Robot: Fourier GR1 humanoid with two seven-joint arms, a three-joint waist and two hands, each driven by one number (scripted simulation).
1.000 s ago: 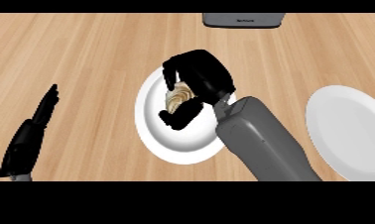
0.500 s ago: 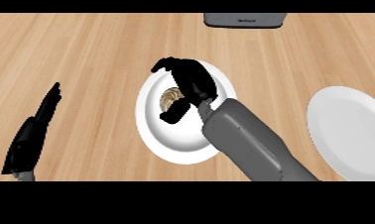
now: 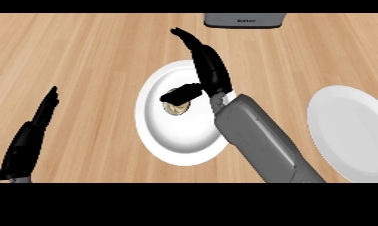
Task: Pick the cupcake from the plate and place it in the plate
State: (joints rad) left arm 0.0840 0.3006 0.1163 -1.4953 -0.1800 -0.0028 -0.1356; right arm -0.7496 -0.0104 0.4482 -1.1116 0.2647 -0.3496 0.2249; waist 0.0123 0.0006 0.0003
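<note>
Now the right hand (image 3: 209, 70) has uncurled, fingers straight over the middle plate (image 3: 159, 140), thumb touching the cupcake (image 3: 177, 105) still there. Likely the grasp slipped; right plate (image 3: 347, 130) waits. Left hand (image 3: 33, 130) rests open.

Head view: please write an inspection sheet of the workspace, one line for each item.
Surface: wooden counter.
Job's things: cupcake lies on the middle plate; second plate at the right edge, nothing seen on it.
Clutter: grey appliance at the far edge, partly cut off.
Hands: right hand above the middle plate, fingers straight, thumb over the cupcake; left hand resting open at the left.
Cables: nothing seen.
Surroundings: nothing seen beyond the counter.
</note>
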